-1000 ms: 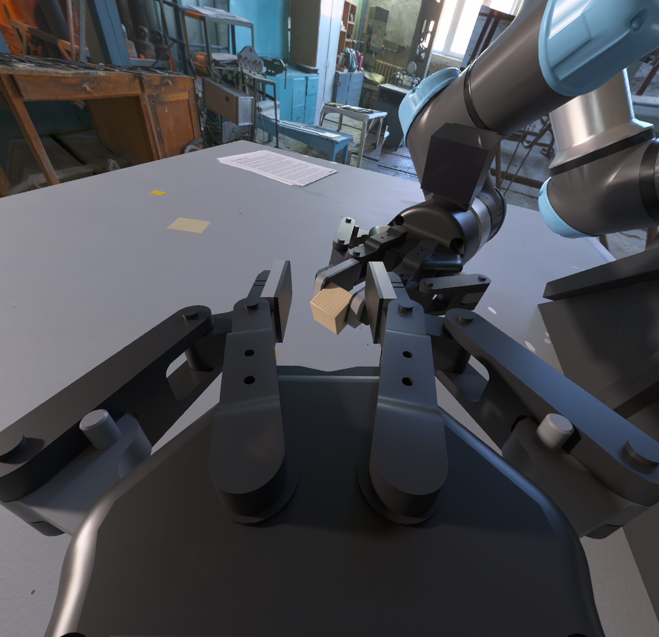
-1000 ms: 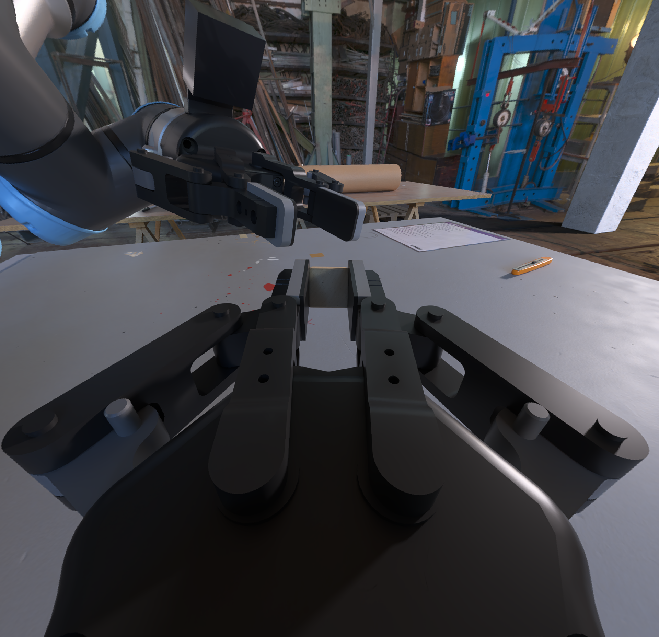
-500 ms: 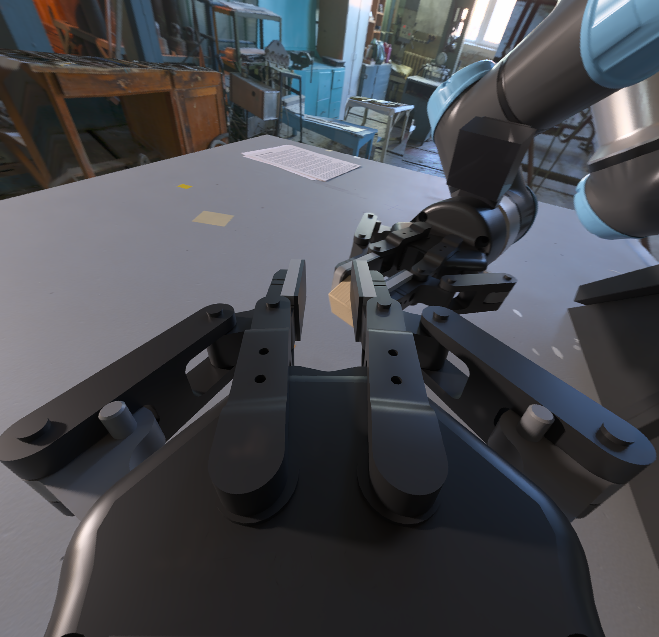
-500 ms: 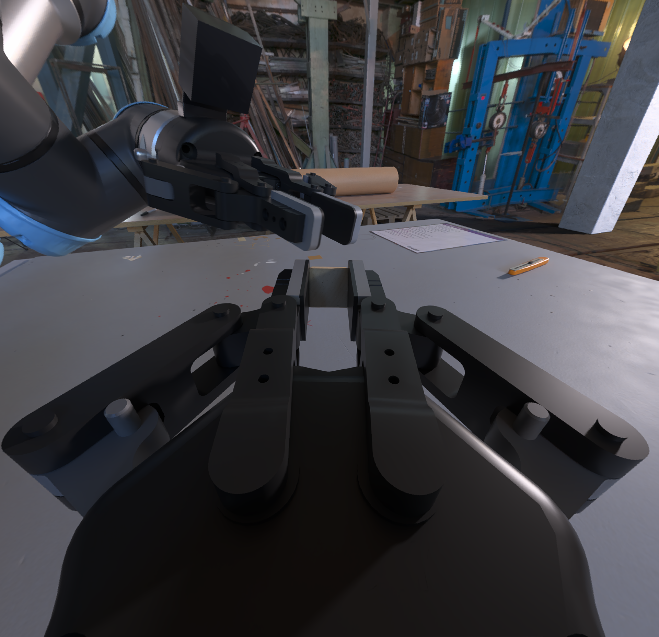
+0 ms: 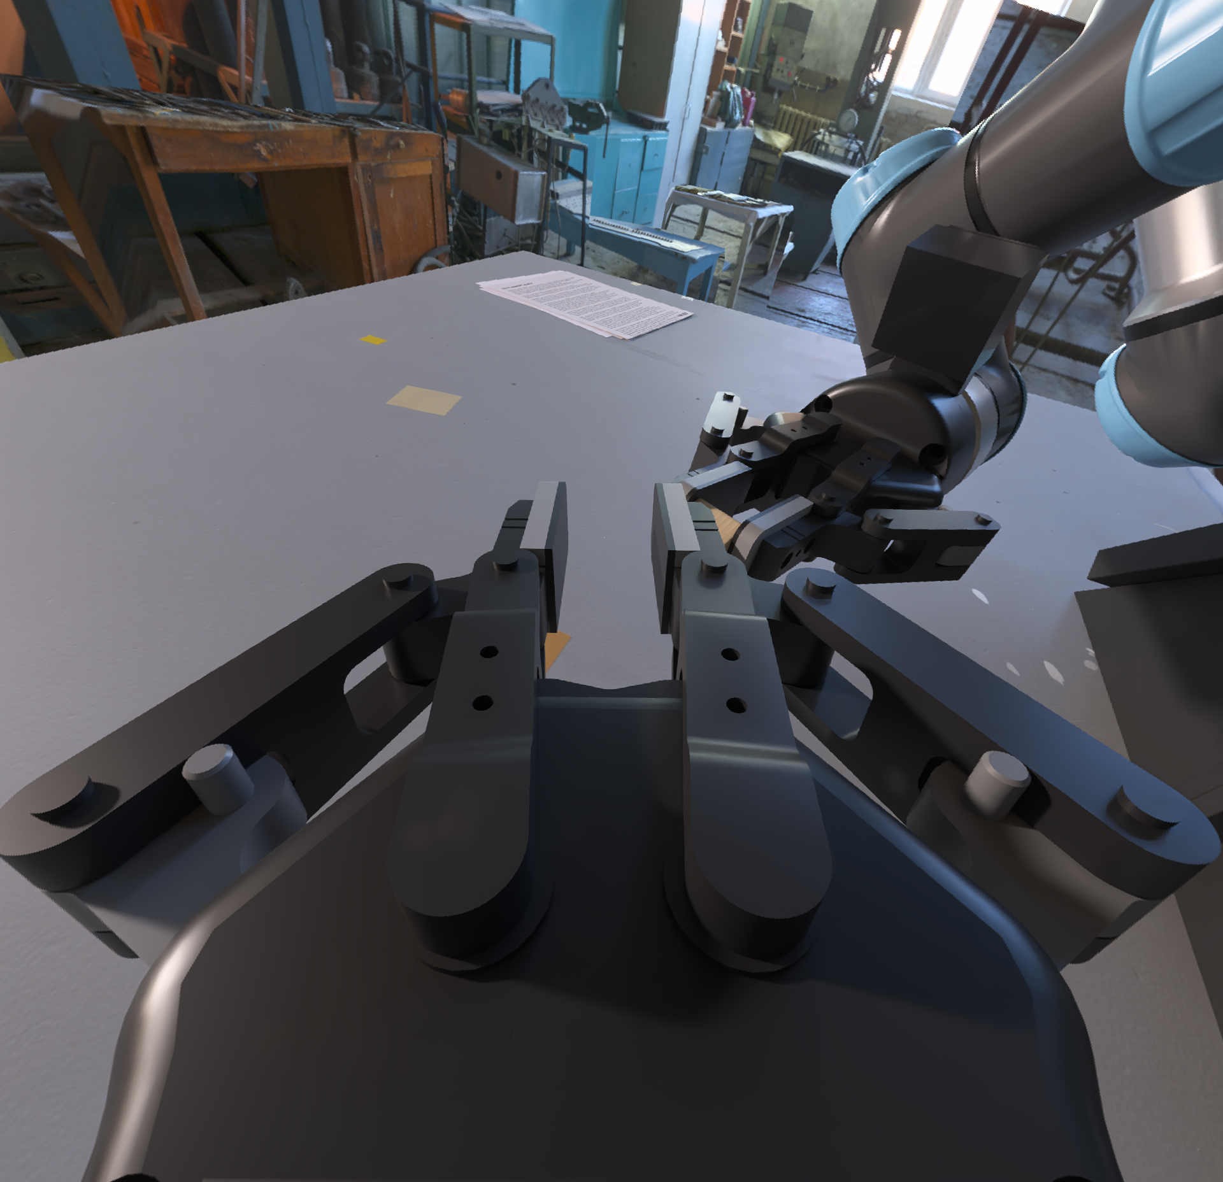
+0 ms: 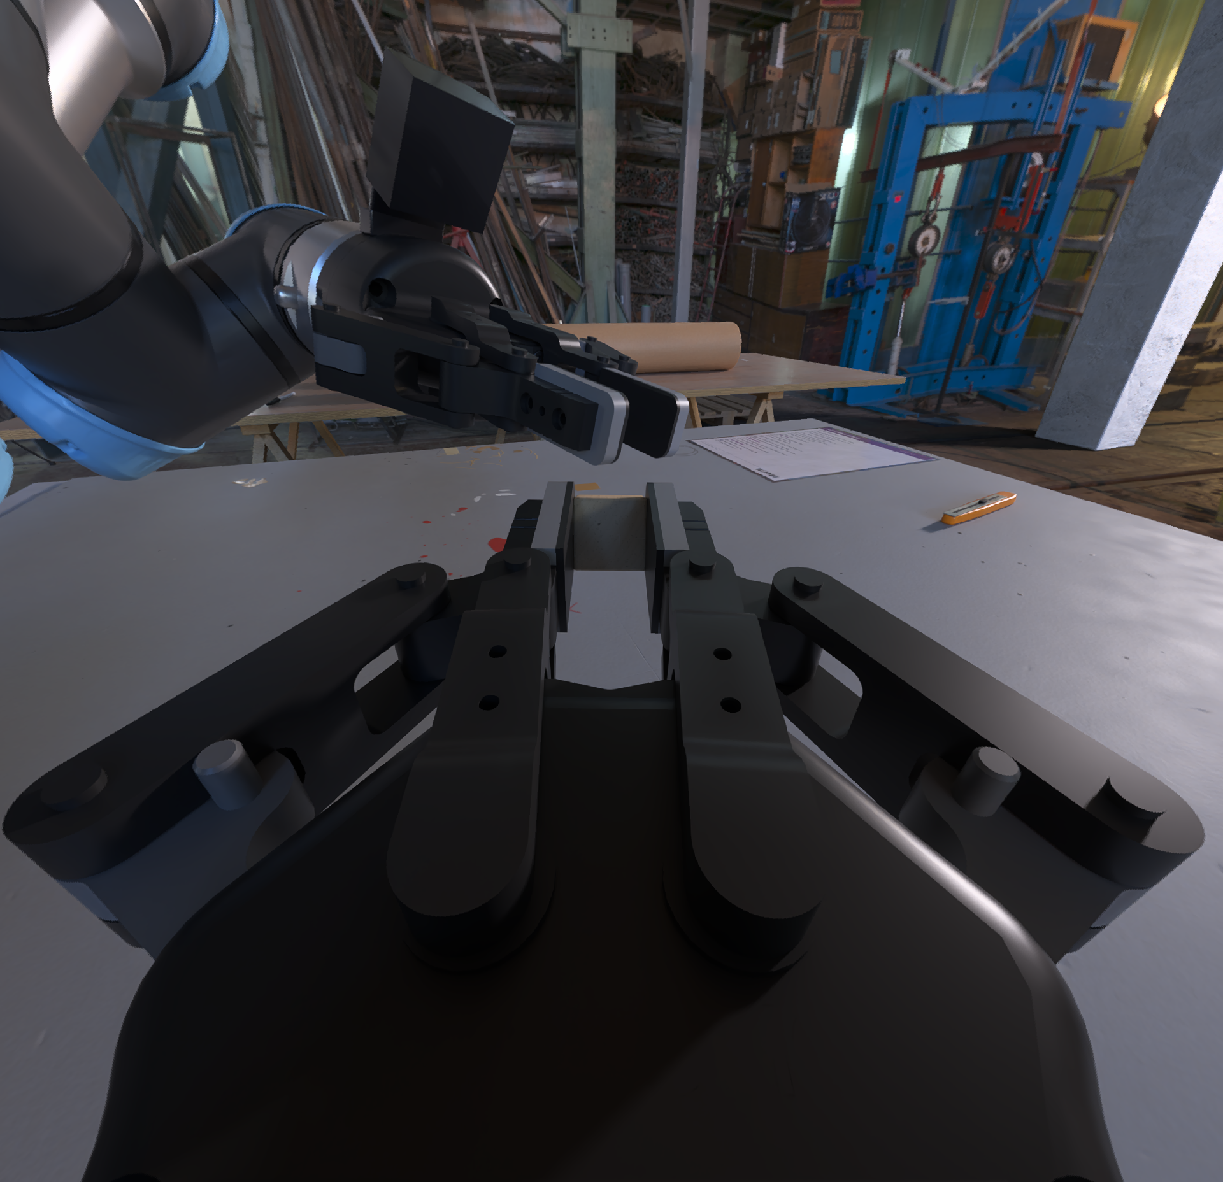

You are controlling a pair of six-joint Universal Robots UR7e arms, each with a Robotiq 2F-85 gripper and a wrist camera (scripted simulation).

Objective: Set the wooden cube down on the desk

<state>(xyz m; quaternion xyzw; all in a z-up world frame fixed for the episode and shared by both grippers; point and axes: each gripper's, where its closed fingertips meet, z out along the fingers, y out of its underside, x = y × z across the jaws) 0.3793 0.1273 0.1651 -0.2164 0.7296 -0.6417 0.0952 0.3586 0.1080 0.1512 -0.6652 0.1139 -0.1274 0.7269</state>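
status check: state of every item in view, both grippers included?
wooden cube: clamped between the right gripper's fingers, above the desk.
right gripper: shut on the cube.
left gripper: open, empty.
desk: cube not set down on it yet.
utility knife: lying flat on the desk.
printed sheets: lying flat on the desk.

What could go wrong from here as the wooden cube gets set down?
1. The right end effector grips the small light wooden cube above the grey desk; opening now may make it drop and bounce.
2. The empty, open left end effector sits very near the cube; descending or releasing could cause a collision.
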